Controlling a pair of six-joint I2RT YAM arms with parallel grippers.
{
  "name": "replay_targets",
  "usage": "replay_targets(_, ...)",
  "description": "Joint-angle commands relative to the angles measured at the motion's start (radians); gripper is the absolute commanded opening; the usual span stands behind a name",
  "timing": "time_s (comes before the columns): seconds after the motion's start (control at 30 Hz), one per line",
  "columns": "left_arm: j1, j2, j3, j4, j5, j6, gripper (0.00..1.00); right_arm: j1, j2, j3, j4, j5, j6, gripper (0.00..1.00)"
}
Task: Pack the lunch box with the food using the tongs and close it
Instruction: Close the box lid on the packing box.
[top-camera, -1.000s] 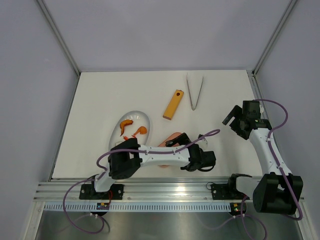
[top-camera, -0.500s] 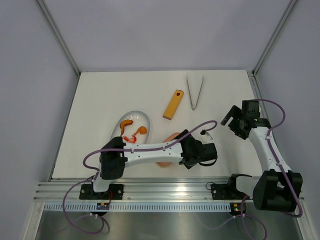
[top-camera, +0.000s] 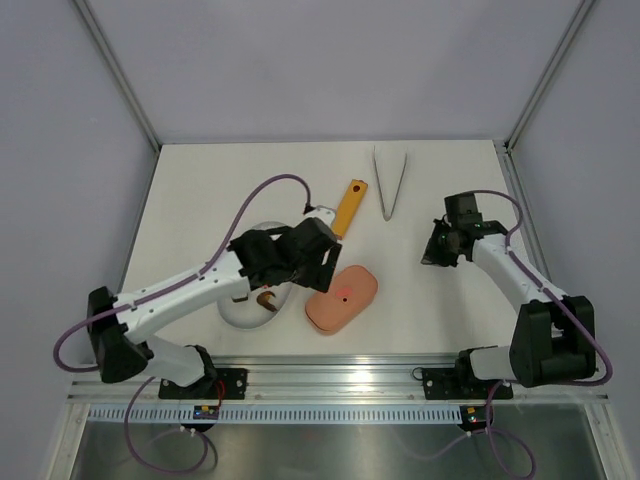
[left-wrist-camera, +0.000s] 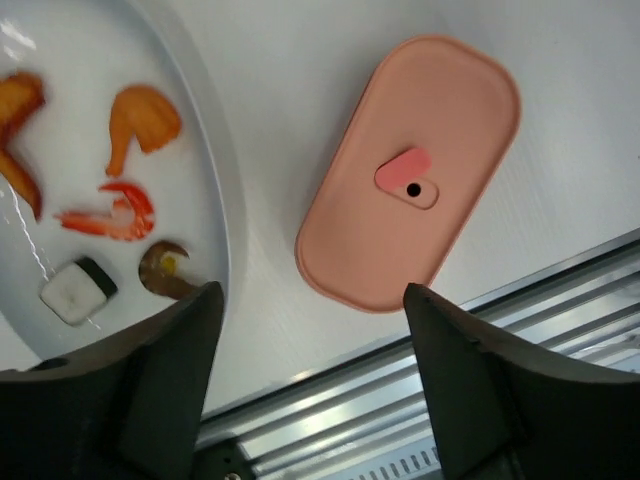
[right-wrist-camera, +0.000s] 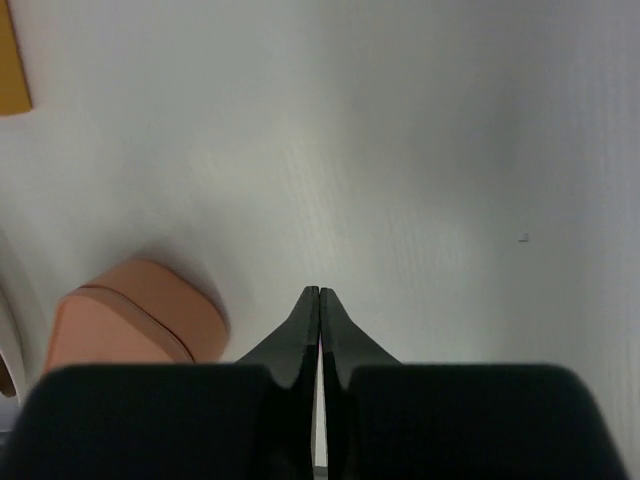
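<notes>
White tabletop (top-camera: 200, 200) lies bare along the far edge and down the far part of the 9 o'clock side, and a wide bare strip separates the two arms. The tongs (top-camera: 389, 182) lie alone toward 1 o'clock, tips pointing to the far edge, with room all round them. A yellow-orange bar (top-camera: 349, 205) lies just at their 8 o'clock. The lunch box (top-camera: 341, 298) sits close to the near edge at about 6 o'clock with its lid (left-wrist-camera: 410, 170) on. Its long axis is slanted and nothing touches it.

At the box's 9 o'clock is the white plate (left-wrist-camera: 215, 215), partly under the left arm. It carries the food: a red shrimp (left-wrist-camera: 110, 215), orange pieces (left-wrist-camera: 140, 120), a brown curl (left-wrist-camera: 165, 270) and a dark-and-white cube (left-wrist-camera: 78, 292).

The left gripper (left-wrist-camera: 310, 390) hangs over the gap between plate and box, jaws spread wide and holding nothing. The right gripper (right-wrist-camera: 318, 295) is at 3 o'clock over bare table, jaws pressed together on nothing.

A second ago the left arm stretched along the near edge, covering the box; now it has swung back toward the plate, uncovering the box. The right gripper has shifted slightly inward.
</notes>
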Motion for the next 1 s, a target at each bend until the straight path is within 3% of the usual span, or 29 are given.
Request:
replay_targets(0.0, 0.013, -0.075, -0.171, 0.078, 0.140, -0.084, 0.67, 0.080, 0.046, 0.067, 0.031, 0.017, 0.007, 0.03)
replay_targets(0.13, 0.016, -0.098, -0.347, 0.115, 0.169, -0.148, 0.24, 0.156, 0.123, 0.094, 0.047, 0.020, 0.016, 0.00)
replay_targets(0.17, 0.019, -0.100, -0.407, 0.142, 0.194, -0.173, 0.06, 0.184, 0.129, 0.096, 0.051, 0.015, 0.016, 0.00)
replay_targets(0.2, 0.021, -0.103, -0.431, 0.158, 0.209, -0.185, 0.00, 0.196, 0.141, 0.096, 0.059, 0.009, 0.021, 0.00)
replay_targets(0.43, 0.023, -0.048, -0.534, 0.307, 0.285, -0.236, 0.00, 0.271, 0.184, 0.102, 0.068, 0.001, 0.027, 0.00)
replay_targets(0.97, 0.049, 0.098, -0.498, 0.436, 0.286, -0.208, 0.00, 0.419, 0.261, 0.151, 0.077, 0.009, 0.048, 0.00)
